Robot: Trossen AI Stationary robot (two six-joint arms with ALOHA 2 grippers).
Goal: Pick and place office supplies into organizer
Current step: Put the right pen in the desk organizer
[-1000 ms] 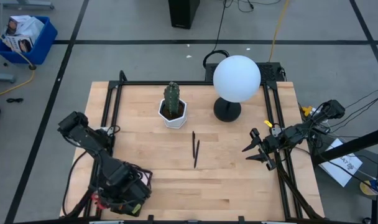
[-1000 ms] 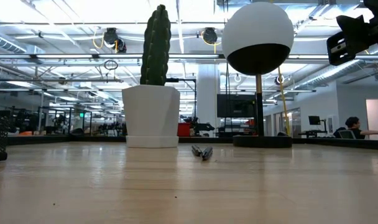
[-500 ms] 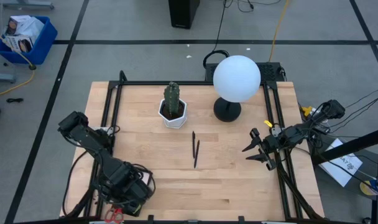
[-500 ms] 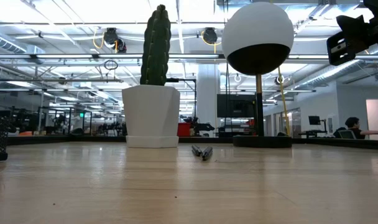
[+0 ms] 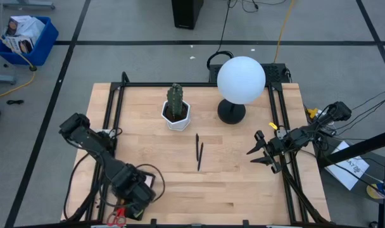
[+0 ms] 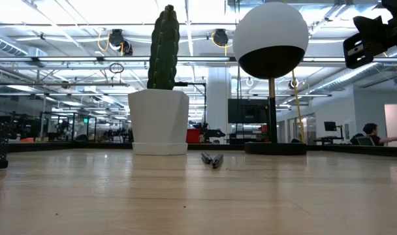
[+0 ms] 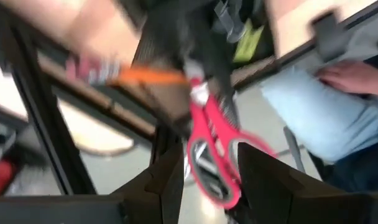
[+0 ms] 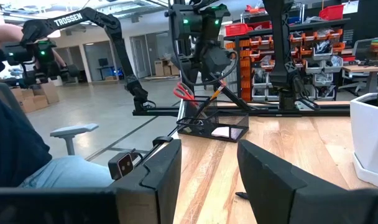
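Hovering over the organizer (image 8: 214,127) at the counter's near-left corner, the left gripper (image 7: 204,171) looks released, red scissors (image 7: 211,149) standing inside. Next: the two pens (image 5: 198,151) mid-counter. The right gripper (image 5: 256,152) waits open, far right.

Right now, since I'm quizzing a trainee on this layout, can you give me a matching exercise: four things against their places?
Things:
1. cactus
2. globe lamp
3. two pens
4. right gripper

Places:
A. lying near the middle of the table
B. at the table's right edge, open
C. far right part of the table
D. far side, just left of the lamp

Pairs: 1-D, 2-C, 3-A, 4-B
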